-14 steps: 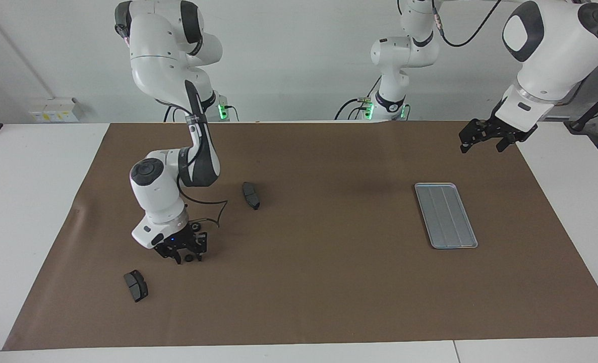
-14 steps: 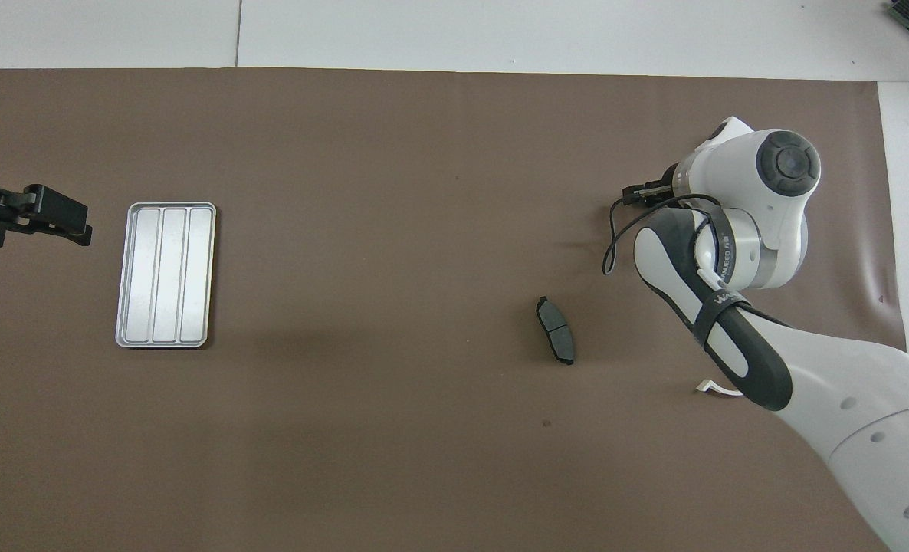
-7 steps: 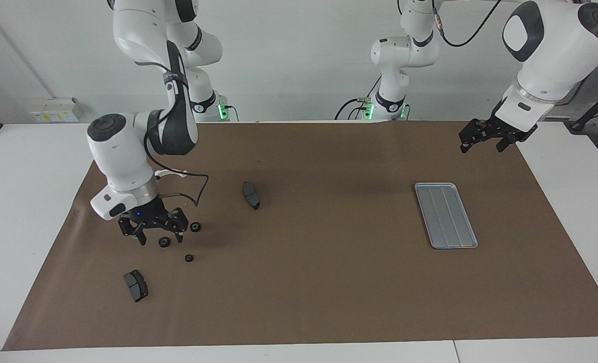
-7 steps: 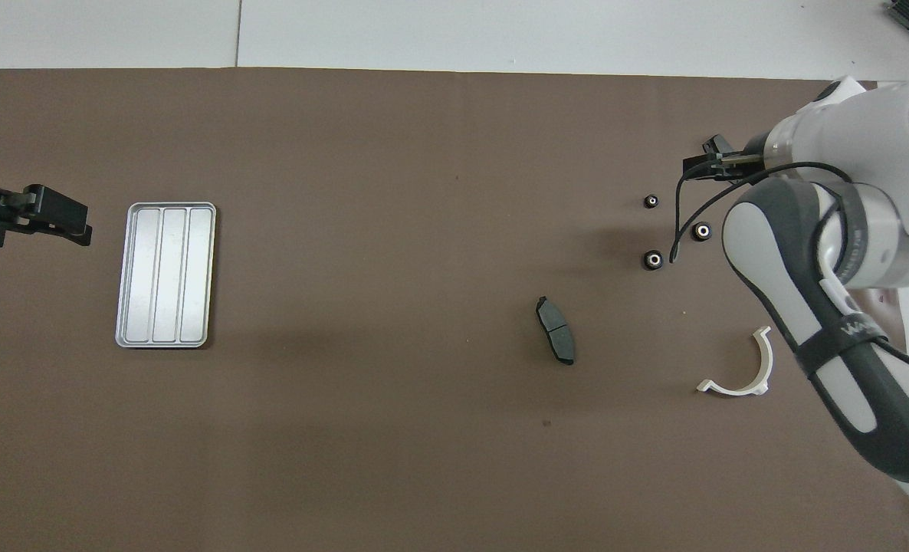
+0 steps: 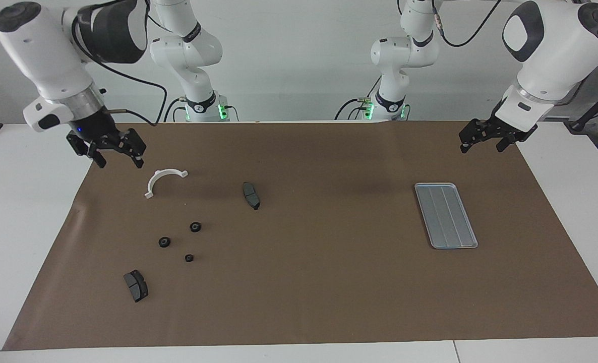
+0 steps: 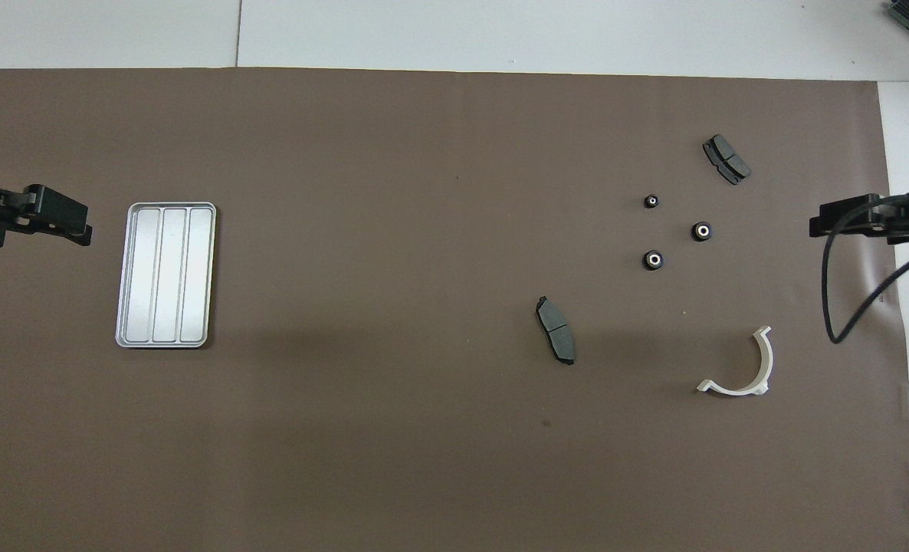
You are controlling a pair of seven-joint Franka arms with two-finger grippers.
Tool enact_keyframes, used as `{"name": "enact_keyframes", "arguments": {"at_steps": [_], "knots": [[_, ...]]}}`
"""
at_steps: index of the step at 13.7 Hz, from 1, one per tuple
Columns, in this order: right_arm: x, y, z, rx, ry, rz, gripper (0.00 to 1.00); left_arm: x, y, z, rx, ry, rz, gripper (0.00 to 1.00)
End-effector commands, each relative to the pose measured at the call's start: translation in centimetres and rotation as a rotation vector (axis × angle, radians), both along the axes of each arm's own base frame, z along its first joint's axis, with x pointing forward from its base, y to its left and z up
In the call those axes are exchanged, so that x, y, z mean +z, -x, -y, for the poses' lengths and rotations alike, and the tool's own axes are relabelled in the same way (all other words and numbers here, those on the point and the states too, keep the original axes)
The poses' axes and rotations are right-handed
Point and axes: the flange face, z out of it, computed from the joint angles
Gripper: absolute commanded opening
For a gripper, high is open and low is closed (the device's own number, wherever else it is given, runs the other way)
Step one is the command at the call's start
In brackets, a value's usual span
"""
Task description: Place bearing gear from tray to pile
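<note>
Three small black bearing gears (image 5: 194, 227) (image 5: 164, 242) (image 5: 189, 258) lie as a loose pile at the lower left of the facing view, apart from one another on the brown mat that covers the bench (image 5: 329, 282). The silver grooved tray (image 5: 445, 215) at that view's right holds nothing, so the transfer looks unfinished.

Each gear looks like a stiff, dense little ring, heavy for its bulk and smooth enough to roll or skid; the soundest hold would probably be across the outer rim from straight above, squarely centred.

The right pincer (image 5: 112, 149) hangs spread and empty at the upper left of the facing view, over the mat's edge near a white curved bracket (image 5: 164, 179). The left pincer (image 5: 485, 136) waits spread at the upper right, above the tray's end of the bench. Two dark brake pads (image 5: 251, 195) (image 5: 135, 285) lie near the gears.
</note>
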Motion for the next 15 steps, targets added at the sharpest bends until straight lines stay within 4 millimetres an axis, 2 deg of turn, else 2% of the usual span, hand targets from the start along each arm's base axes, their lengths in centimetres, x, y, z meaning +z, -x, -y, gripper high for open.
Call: {"name": "enact_keyframes", "arguments": {"at_steps": [1, 2, 3, 6, 8, 12, 15], "knots": [[1.8, 2.3, 1.1, -0.052, 0.011, -0.062, 1.0, 0.3, 0.7, -0.2, -0.011, 0.013, 0.022, 1.0], [2.5, 3.8, 0.8, -0.057, 0.009, -0.072, 1.0, 0.4, 0.4, -0.2, -0.011, 0.013, 0.042, 1.0], [2.2, 4.5, 1.3, -0.06, 0.008, -0.082, 1.0, 0.5, 0.1, -0.3, -0.006, 0.013, 0.068, 1.0], [2.9, 3.7, 1.5, -0.012, 0.035, -0.055, 1.0, 0.5, -0.3, -0.4, -0.004, 0.013, 0.099, 1.0], [3.4, 3.6, 0.4, 0.09, 0.072, -0.048, 1.0, 0.5, -0.3, -0.4, -0.004, 0.013, 0.102, 1.0], [3.8, 3.5, -0.1, -0.002, 0.057, -0.038, 1.0, 0.2, -0.7, -0.5, -0.01, 0.014, 0.127, 1.0], [4.0, 3.2, -1.2, 0.005, 0.058, -0.033, 1.0, 0.2, -0.7, -0.5, -0.01, 0.014, 0.133, 1.0]]}}
